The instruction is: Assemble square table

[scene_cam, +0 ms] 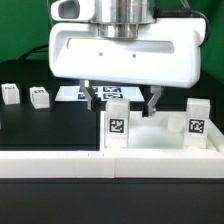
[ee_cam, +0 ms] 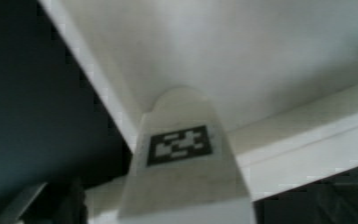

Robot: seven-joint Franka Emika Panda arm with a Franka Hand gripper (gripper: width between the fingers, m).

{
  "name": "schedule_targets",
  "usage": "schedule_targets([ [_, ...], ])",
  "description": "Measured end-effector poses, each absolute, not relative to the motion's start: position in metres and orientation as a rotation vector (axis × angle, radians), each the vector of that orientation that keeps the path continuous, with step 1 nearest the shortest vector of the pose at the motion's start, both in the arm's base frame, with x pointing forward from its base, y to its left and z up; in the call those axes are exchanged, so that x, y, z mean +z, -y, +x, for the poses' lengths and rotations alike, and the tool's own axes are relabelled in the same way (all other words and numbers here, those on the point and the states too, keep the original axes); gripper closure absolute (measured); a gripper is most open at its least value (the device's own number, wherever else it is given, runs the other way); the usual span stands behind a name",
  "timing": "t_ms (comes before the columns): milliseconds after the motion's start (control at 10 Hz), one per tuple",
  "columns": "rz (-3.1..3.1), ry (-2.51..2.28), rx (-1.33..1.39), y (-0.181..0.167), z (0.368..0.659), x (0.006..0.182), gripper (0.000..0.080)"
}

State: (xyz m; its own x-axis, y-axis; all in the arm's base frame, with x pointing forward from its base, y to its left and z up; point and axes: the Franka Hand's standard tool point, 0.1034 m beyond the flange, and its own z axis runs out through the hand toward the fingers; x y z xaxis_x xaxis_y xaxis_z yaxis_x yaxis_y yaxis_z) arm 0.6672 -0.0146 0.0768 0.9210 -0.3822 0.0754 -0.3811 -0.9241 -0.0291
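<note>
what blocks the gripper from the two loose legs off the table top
Nothing visible. The open gripper hangs over an upright leg on the table top; a loose leg and a second loose leg lie toward the exterior view's left with no part between.

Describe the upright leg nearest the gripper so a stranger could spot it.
Find the big white gripper. Just below it a tagged leg stands on the white top. The other upright leg stands further toward the exterior view's right.
</note>
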Motion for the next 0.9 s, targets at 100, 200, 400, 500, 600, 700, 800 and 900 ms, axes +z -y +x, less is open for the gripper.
schedule_targets([
  [100,-3.065,-0.614,-0.121,0.014,0.6666,0.0751,0.0151],
  [200,-3.057,-0.65,-0.12,0.014,0.6666,0.075,0.0151],
  [400,-3.033,-0.734,-0.119,0.0137,0.6665,0.0747,0.0425],
  [500,-2.997,-0.856,-0.117,0.0136,0.6664,0.0744,0.0425],
  [600,-2.974,-0.923,-0.115,0.0133,0.6664,0.0743,0.0512],
  [700,-2.925,-1.059,-0.113,0.0133,0.6664,0.0743,0.0512],
  [800,-2.907,-1.103,-0.113,0.0132,0.6665,0.0743,0.0512],
  [900,-2.84,-1.254,-0.109,0.0127,0.6666,0.074,0.0512],
])
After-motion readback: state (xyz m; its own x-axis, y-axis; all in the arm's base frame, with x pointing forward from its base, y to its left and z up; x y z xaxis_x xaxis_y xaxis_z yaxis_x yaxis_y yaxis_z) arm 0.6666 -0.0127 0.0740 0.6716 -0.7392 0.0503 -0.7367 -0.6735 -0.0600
